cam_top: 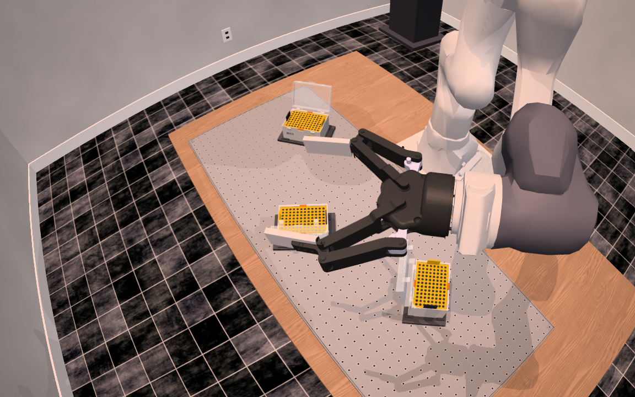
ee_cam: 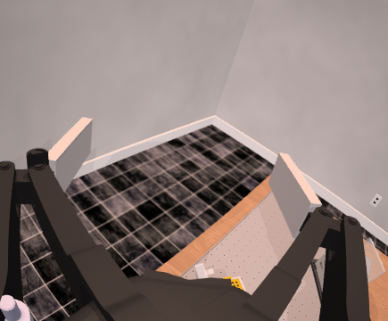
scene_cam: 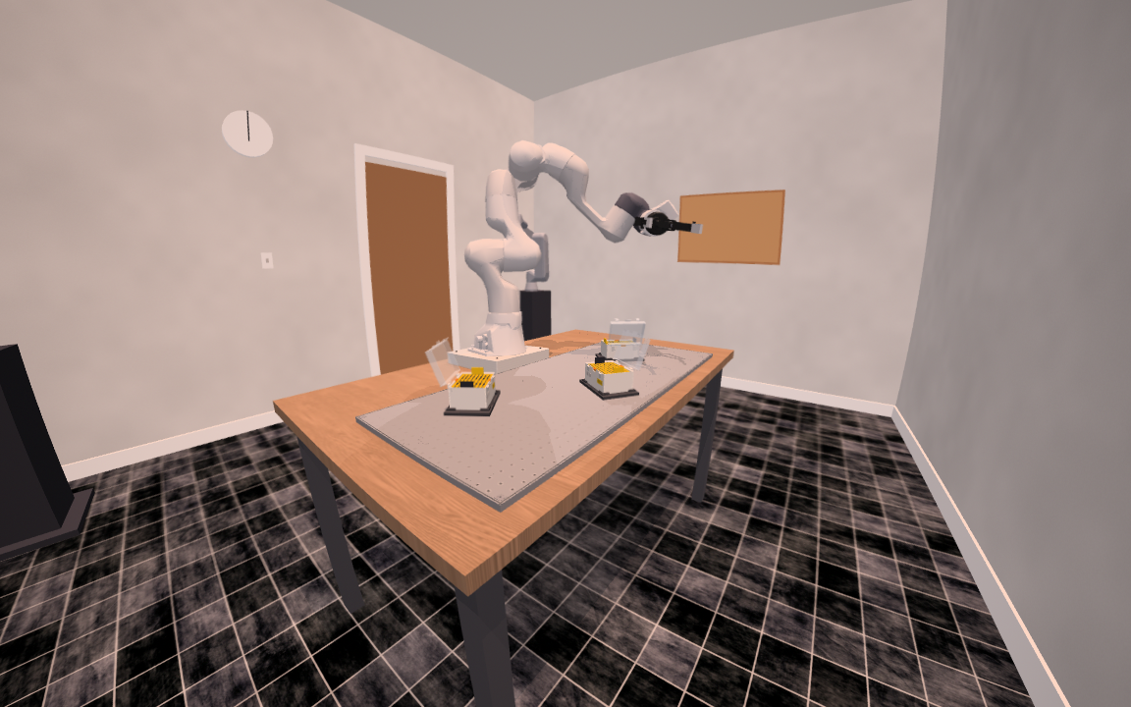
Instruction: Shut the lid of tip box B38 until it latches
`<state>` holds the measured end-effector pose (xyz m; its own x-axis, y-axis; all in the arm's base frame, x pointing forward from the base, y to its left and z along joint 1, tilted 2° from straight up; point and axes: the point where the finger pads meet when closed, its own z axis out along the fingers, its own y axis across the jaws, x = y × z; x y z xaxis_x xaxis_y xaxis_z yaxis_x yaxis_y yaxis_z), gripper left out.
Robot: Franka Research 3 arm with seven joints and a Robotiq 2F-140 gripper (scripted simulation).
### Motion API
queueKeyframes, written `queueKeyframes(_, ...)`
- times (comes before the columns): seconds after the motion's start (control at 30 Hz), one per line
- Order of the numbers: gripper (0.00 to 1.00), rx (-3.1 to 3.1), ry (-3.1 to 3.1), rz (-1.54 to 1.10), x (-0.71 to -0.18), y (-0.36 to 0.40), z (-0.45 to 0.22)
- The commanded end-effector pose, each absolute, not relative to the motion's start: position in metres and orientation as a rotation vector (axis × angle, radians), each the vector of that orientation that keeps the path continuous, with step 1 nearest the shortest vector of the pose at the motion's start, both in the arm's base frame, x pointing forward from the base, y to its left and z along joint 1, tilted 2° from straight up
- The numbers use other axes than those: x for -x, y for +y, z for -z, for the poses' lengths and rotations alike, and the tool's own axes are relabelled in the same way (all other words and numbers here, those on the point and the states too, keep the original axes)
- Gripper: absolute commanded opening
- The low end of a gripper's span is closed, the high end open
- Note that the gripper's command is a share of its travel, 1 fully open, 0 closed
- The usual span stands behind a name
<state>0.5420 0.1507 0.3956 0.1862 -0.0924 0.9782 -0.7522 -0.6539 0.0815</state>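
Note:
Three white tip boxes with yellow inserts sit on dark holder plates on the grey perforated mat. The far box has its clear lid standing upright. The middle box is partly covered by my lower finger. The near box has its lid standing at its side. The stickers are too small to read, so I cannot tell which box is B38. My gripper is wide open and empty, high above the table, pointing outwards. In the wrist view the open fingers frame the floor and a table corner.
The robot base stands on the wooden table behind the mat. In the exterior view the boxes show at the left, the middle and the far end. A black pedestal stands behind the table.

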Motion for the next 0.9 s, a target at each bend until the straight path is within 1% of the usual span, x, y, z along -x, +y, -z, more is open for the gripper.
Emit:
queueKeyframes(0.0, 1.0, -1.892, -0.843, -1.533, -0.532, 0.161, -0.393)
queueKeyframes(0.87, 1.0, -1.924, -0.852, -1.553, -0.479, 0.247, -0.36)
